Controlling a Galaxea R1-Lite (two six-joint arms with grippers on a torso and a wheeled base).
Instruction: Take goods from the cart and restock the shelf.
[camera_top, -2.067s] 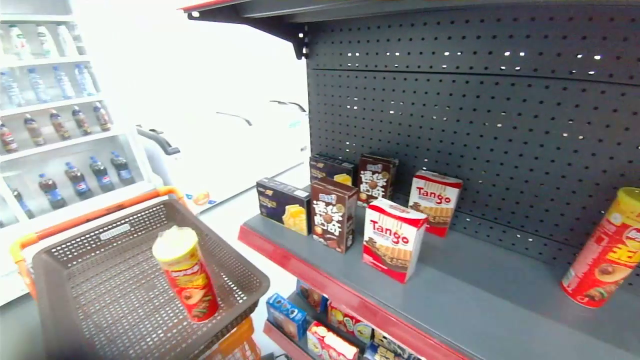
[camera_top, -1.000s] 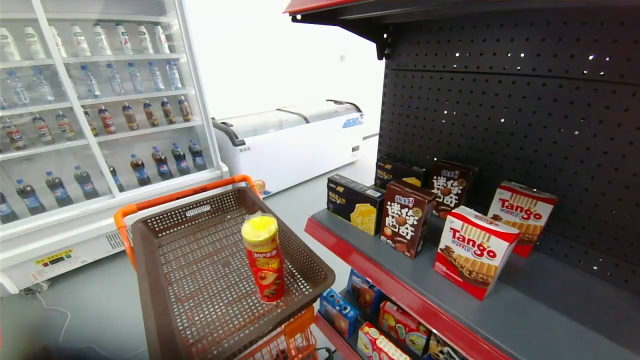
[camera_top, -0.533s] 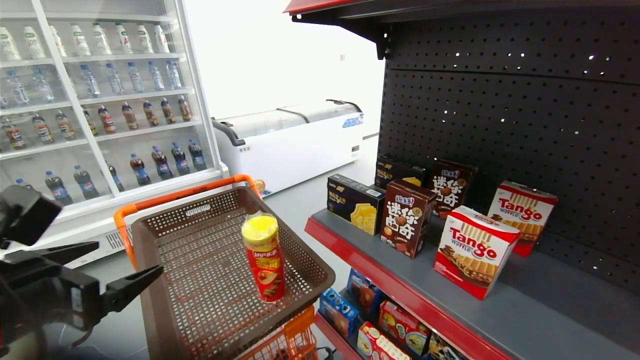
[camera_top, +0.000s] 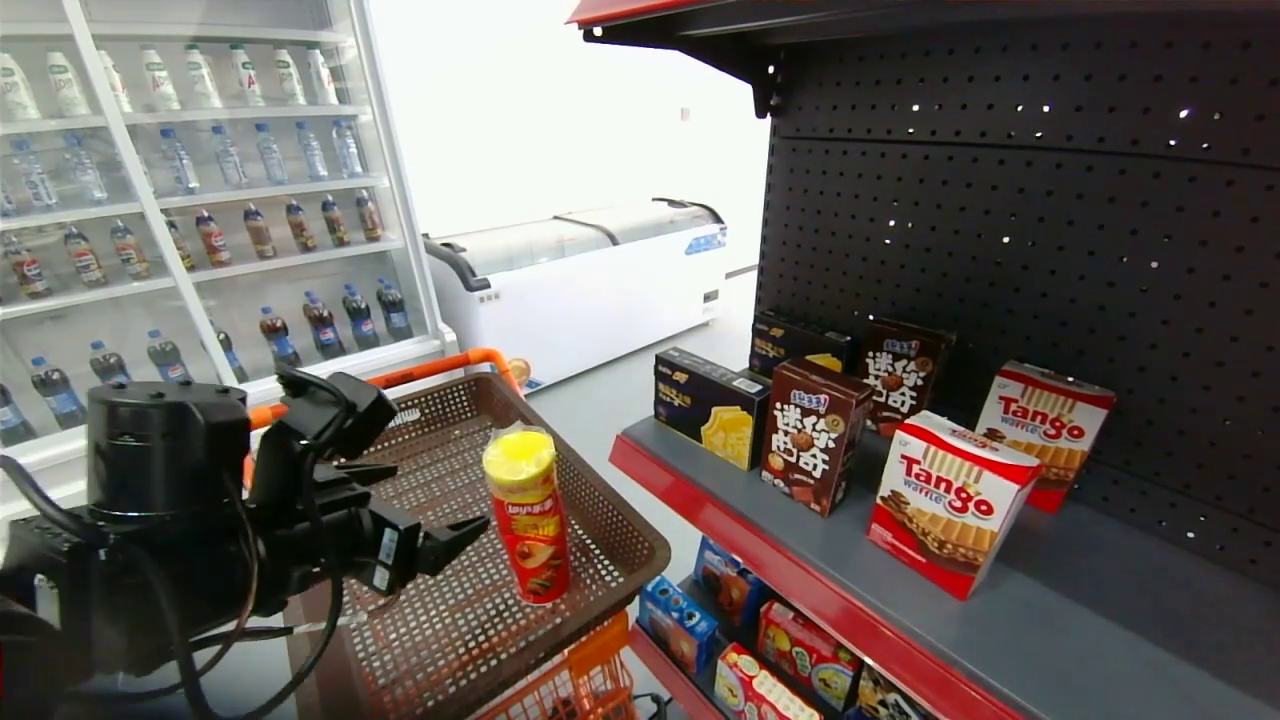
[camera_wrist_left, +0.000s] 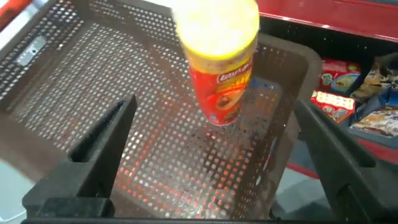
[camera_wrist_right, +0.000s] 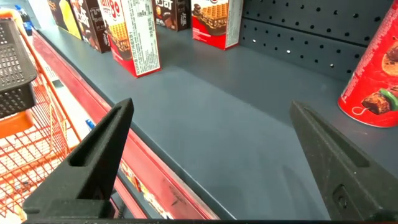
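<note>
Near the right rim of the cart basket (camera_top: 600, 490), the chip can (camera_top: 527, 515) stood upright. The left claw (camera_wrist_left: 214, 107) hung spread wide just short of it. It would do best to centre the can between its fingers, then close gently at mid-body, lest it tip.
</note>
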